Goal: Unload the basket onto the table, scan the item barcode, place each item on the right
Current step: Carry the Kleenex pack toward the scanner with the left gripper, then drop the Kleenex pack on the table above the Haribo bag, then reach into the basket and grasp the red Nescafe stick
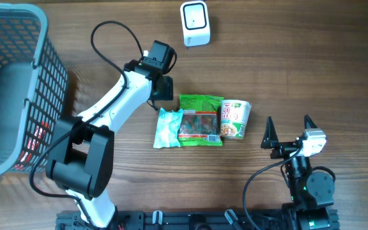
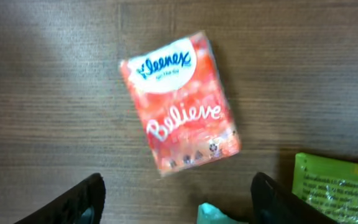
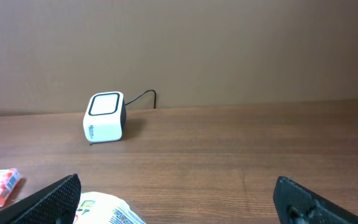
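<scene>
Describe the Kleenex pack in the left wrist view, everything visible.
The Kleenex pack is a rectangular pocket pack in glossy red-orange film, with a white logo patch and white "Believe" script. It lies flat on the wooden table, face up and skewed; nothing touches it, and the left gripper's fingers stand apart, clear of it.

White scanner (image 3: 104, 117) on table (image 3: 241, 143), pincer (image 3: 176, 193) spread wide

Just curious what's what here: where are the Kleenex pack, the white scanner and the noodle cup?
Kleenex pack (image 2: 182, 115): left wrist view, red front face.
white scanner (image 1: 195, 23): overhead view, top face.
noodle cup (image 1: 235, 119): overhead view, printed side.
</scene>
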`<state>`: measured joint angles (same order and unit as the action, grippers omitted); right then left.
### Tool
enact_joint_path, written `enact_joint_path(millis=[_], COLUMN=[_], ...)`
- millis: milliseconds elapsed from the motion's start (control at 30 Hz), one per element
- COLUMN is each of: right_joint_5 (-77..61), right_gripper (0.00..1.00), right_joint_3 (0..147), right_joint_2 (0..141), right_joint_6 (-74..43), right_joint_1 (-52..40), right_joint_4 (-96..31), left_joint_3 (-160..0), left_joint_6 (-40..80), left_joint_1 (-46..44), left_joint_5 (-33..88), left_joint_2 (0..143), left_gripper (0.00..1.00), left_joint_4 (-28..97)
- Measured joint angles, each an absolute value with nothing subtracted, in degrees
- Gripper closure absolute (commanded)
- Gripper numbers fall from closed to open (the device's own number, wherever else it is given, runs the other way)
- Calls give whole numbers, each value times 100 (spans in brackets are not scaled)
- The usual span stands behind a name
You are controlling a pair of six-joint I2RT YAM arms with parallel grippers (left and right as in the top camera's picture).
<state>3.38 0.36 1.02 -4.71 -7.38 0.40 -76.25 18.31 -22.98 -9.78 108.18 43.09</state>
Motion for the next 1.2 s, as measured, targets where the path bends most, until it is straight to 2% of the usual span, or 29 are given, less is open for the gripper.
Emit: enact_joint_path(millis=[167, 233, 333, 433, 600, 700, 767, 900, 1033, 1100, 1200], right_joint_5=[338, 338, 338, 338, 338, 338, 338, 338, 338, 338, 338], right_gripper=[0, 0, 0, 0, 0, 0, 0, 0, 0, 0, 0], right_joint_3=[36, 36, 36, 36, 36, 36, 36, 36, 36, 36, 36], right_joint_2=[102, 102, 102, 102, 102, 102, 102, 102, 102, 102, 102], right_joint_6=[-471, -471, -471, -471, -471, -471, -471, -471, -471, -471, -471], right_joint_1=[-738, -738, -738, -738, -738, -738, -738, -738, -738, -738, -738], right_joint_4=[40, 43, 40, 38, 40, 40, 38, 40, 40, 40, 40], left_joint_3=[-7640, -7878, -8768, -10409, -12007, -12116, -12114, -11968, -11345, -10881, -10536], left_joint_6=[1833, 1833, 1896, 2115, 2633, 3065, 3494, 4565, 5774, 6084, 6405], left_joint_1=[-2296, -2276, -2139, -1632, 104, 1511, 2488, 3531, 4088, 4104, 4099], left_joint_5=[-996, -1002, -1048, -1096, -1151, -1205, -1179, -1100, -1081, -1063, -1050], left_joint_2=[10818, 10818, 10772, 10501, 9710, 9330, 9384, 9695, 9988, 10068, 10200], left_gripper=[23, 22, 19, 19, 23, 20, 14, 14, 22, 38, 39], left_joint_4=[4407, 4877, 5791, 6801, 7450, 7679, 7983, 8510, 8591, 8246, 8077])
